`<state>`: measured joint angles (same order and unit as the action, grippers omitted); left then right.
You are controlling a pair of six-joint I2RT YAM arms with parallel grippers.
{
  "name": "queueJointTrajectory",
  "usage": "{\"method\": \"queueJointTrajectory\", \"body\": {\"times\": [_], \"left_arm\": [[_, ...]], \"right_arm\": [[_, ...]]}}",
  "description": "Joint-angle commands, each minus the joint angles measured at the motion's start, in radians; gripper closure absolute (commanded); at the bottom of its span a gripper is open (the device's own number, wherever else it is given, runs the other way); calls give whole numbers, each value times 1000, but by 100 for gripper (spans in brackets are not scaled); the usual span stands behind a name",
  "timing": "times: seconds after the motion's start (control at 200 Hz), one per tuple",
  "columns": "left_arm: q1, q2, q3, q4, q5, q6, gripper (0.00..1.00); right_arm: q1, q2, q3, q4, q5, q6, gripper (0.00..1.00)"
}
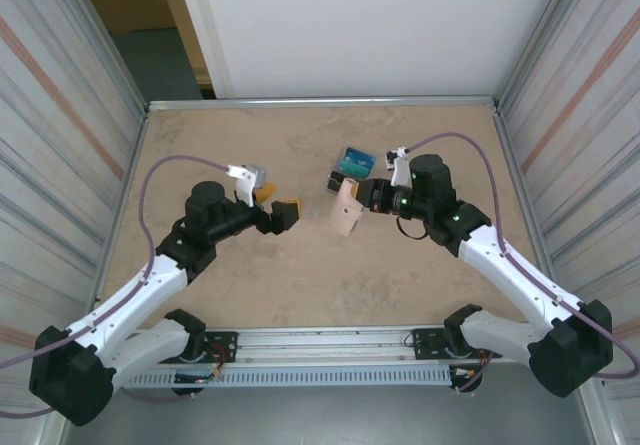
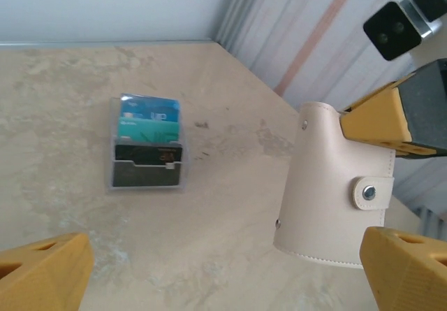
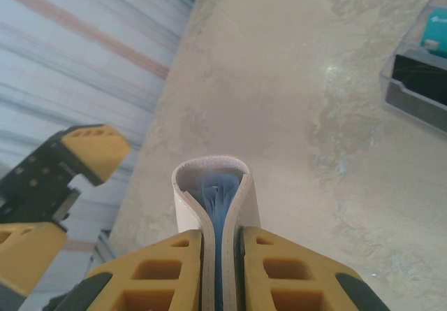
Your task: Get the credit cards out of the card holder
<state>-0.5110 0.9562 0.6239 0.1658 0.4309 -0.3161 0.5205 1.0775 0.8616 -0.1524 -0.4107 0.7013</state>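
Note:
My right gripper (image 1: 366,195) is shut on the card holder (image 1: 346,212), a tan folded wallet held above the table. In the left wrist view the card holder (image 2: 334,185) has its tab snapped shut. Seen edge-on in the right wrist view, the card holder (image 3: 213,192) shows pale blue inside layers between the right gripper's (image 3: 223,255) fingers. My left gripper (image 1: 279,204) stands open and empty just left of the wallet, apart from it. In its own view the left gripper (image 2: 230,276) faces the table. Teal, blue and dark credit cards (image 2: 148,133) lie on the table behind.
The cards sit in a clear plastic tray (image 1: 351,164) at the middle back of the table, also seen as the tray (image 3: 419,80) in the right wrist view. Striped side walls (image 1: 520,165) flank the beige table (image 1: 260,275).

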Motion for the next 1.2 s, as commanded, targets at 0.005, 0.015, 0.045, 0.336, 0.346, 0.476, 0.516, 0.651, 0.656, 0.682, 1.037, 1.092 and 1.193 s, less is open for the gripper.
{"method": "queueJointTrajectory", "body": {"times": [0.005, 0.015, 0.045, 0.336, 0.346, 0.476, 0.516, 0.651, 0.656, 0.682, 1.037, 1.092, 1.193], "left_arm": [[5, 21, 11, 46, 222, -9, 4], [5, 24, 14, 49, 235, -7, 4], [5, 34, 16, 58, 271, -6, 6], [-30, 136, 51, 107, 493, -6, 25], [-32, 137, 51, 109, 494, -6, 26], [-76, 143, 64, 85, 511, 32, 28], [-86, 143, 70, 67, 507, 50, 27], [-98, 155, 74, 66, 492, 51, 27], [-98, 156, 75, 67, 492, 50, 27], [-98, 162, 74, 77, 493, 44, 27], [-109, 204, 57, 253, 507, -100, 38], [-114, 201, 49, 271, 502, -117, 45], [-126, 186, 39, 291, 473, -136, 67]], "right_arm": [[-8, -21, 34, 15, -154, -58, 100], [-8, -20, 35, 17, -163, -59, 100], [-9, -19, 42, 23, -188, -65, 100], [-13, 14, 72, 132, -363, -64, 100], [-13, 14, 72, 135, -364, -63, 100], [-14, 30, 76, 167, -390, -50, 100], [-12, 35, 77, 174, -395, -45, 100], [-11, 45, 77, 207, -421, -30, 100], [-11, 45, 77, 207, -422, -30, 100], [-11, 47, 77, 208, -424, -30, 100], [-11, 48, 68, 233, -471, -40, 100], [-12, 50, 68, 231, -476, -45, 100], [-11, 60, 75, 224, -477, -46, 100]]}}
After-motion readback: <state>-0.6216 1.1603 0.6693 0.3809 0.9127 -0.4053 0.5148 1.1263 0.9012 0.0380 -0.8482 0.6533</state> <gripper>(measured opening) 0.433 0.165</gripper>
